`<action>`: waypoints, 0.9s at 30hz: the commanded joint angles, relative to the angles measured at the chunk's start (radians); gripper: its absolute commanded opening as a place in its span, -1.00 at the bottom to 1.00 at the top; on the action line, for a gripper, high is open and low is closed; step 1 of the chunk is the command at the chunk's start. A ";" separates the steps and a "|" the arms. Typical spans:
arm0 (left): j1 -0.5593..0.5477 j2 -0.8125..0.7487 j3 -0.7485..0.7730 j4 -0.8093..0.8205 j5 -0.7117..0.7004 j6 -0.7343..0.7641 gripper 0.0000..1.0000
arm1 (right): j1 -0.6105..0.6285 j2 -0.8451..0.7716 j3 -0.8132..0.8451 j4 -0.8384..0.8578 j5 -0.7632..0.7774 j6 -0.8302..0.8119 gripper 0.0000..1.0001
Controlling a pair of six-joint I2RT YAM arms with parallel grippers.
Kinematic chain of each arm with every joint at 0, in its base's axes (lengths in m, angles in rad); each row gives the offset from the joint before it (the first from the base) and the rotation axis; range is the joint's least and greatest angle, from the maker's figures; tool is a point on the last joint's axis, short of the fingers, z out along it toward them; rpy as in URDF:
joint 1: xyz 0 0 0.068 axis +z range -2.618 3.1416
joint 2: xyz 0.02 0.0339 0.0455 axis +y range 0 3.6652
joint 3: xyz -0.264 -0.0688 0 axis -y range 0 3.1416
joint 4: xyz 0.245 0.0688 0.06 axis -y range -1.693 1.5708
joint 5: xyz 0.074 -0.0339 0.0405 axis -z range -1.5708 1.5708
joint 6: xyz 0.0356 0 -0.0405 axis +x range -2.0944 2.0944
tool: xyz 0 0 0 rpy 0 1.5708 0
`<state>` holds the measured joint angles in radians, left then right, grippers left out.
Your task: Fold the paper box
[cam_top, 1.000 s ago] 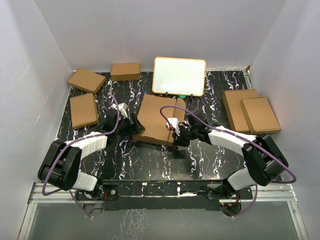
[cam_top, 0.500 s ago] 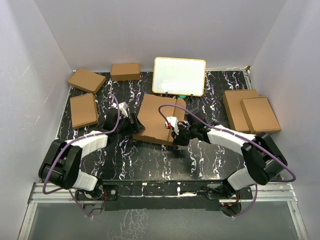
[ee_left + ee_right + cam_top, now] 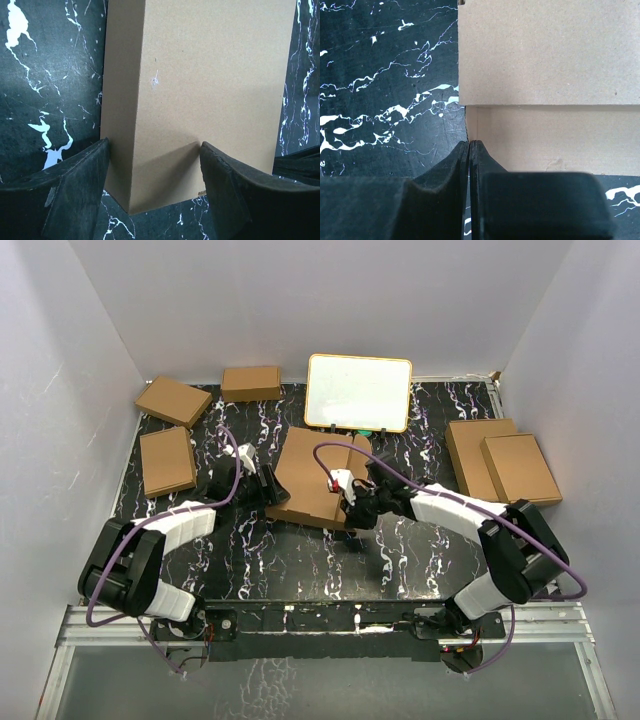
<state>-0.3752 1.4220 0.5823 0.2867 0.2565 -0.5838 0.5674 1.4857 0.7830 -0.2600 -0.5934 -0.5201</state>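
Broadly, a black marble-patterned table [image 3: 300, 560] fills the floor of a white-walled enclosure, and both arms reach in from its near edge toward the middle. Lying flat at the table's centre is the paper box [image 3: 315, 480], a plain brown cardboard piece set slightly askew, its far edge near the foot of the white board [image 3: 358, 390] with a tan frame that stands against the back wall. Two overlapping brown boxes [image 3: 498, 462] lie by the right wall, and three smaller folded boxes [image 3: 166, 460] are scattered over the far left corner. At the paper box's left near corner sits the left gripper [image 3: 154, 145], its jaws spread wide astride that corner, one finger [image 3: 75, 190] against the shaded side wall and the other against the top face; whether they press on the cardboard cannot be told. At the box's near right edge sits the right gripper [image 3: 469, 142], fingers closed on the thin edge of the cardboard, tips meeting the end of a lower cardboard strip beneath the top panel.
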 commanded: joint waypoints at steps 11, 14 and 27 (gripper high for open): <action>-0.048 0.012 0.011 -0.029 0.041 0.004 0.33 | 0.058 0.127 0.276 -0.127 0.019 -0.013 -0.85; -0.052 0.011 0.008 -0.025 0.041 0.003 0.33 | 0.070 0.153 0.321 -0.158 0.033 -0.009 -0.85; -0.063 0.011 0.007 -0.028 0.030 -0.002 0.32 | 0.130 0.147 0.350 -0.173 0.052 -0.042 -0.85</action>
<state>-0.3985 1.4315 0.5896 0.3080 0.2089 -0.5785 0.6685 1.6611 1.1019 -0.5724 -0.5011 -0.5449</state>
